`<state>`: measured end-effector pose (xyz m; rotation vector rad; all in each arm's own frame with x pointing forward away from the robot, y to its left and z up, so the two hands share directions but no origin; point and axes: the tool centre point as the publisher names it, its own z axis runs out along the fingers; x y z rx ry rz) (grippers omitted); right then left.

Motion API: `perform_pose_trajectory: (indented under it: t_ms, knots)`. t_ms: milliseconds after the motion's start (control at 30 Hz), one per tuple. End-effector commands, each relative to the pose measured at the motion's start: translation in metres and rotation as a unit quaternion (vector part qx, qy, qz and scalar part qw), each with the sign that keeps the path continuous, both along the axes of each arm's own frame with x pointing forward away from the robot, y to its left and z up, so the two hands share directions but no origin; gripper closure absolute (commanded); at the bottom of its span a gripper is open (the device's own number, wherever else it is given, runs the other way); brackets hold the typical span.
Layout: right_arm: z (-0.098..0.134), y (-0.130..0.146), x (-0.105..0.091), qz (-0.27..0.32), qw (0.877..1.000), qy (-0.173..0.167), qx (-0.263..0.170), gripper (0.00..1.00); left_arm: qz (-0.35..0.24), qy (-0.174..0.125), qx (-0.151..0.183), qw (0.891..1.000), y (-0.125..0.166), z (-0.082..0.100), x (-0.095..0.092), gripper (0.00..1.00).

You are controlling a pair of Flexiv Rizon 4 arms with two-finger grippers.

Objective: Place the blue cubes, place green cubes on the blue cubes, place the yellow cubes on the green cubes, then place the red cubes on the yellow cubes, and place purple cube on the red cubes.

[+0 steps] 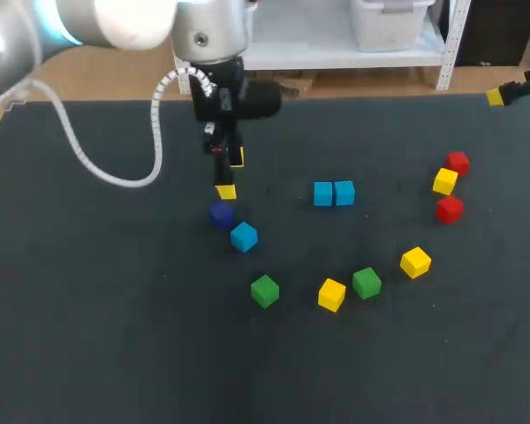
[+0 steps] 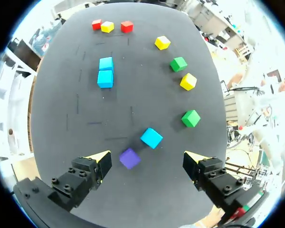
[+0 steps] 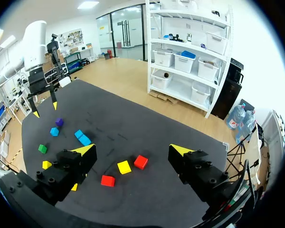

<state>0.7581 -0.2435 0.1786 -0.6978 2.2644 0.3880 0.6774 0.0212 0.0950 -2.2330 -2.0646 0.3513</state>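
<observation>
Dark matting covers the surface, with the cubes spread over its middle and right. From the upper left of the frame the left arm comes in, and the left pincer hangs just left of centre with its fingers spread wide, holding nothing. The purple cube lies directly below it. In the left wrist view this cube sits between the open fingertips, nearer one of them and touching neither. A lone blue cube rests just beside it, toward the lower right.

An arc of four runs along the lower middle: the first green cube, the first yellow cube, the second green cube and the second yellow cube. Above that arc, at centre, the blue pair stands side by side, touching.

At the right a short column holds the upper red cube close to the third yellow cube, with the lower red cube just below. The right pincer sits at the upper right edge, well apart from every cube — its wrist view shows the fingers wide and empty.
</observation>
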Motion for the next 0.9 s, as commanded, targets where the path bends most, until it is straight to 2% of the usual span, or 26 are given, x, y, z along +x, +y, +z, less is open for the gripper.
perform_pose_trajectory:
  t_ms: [33, 500, 567, 667, 700, 767, 800, 900]
  knots:
    - [0.0, 0.0, 0.0, -0.001, 1.0, 0.0, -0.001, 0.0, 0.016, -0.115, -0.028, 0.993, 0.007, 0.001, -0.018, 0.0]
    - [0.0, 0.0, 0.0, -0.001, 1.0, 0.0, -0.001, 0.0, 0.016, -0.115, -0.028, 0.993, 0.007, 0.001, -0.018, 0.0]
    - [0.0, 0.0, 0.0, -0.001, 1.0, 0.0, -0.001, 0.0, -0.012, -0.12, -0.021, 0.992, 0.013, -0.001, -0.02, 0.0]
    - [0.0, 0.0, 0.0, -0.001, 1.0, 0.0, -0.001, 0.0, -0.082, -0.135, 0.013, 0.987, 0.012, -0.005, -0.023, 0.0]
    - [0.0, 0.0, 0.0, -0.001, 1.0, 0.0, -0.001, 0.0, -0.102, -0.126, 0.007, 0.987, 0.012, -0.006, -0.022, 0.0]
    - [0.0, 0.0, 0.0, -0.001, 1.0, 0.0, -0.001, 0.0, -0.119, -0.13, 0.014, 0.984, 0.01, -0.008, -0.023, 0.0]
    - [0.0, 0.0, 0.0, -0.001, 1.0, 0.0, -0.001, 0.0, -0.133, -0.123, 0.003, 0.984, 0.009, -0.01, -0.023, 0.0]
    - [0.0, 0.0, 0.0, -0.001, 1.0, 0.0, -0.001, 0.0, -0.178, -0.116, 0.002, 0.977, -0.002, -0.02, -0.026, 0.0]
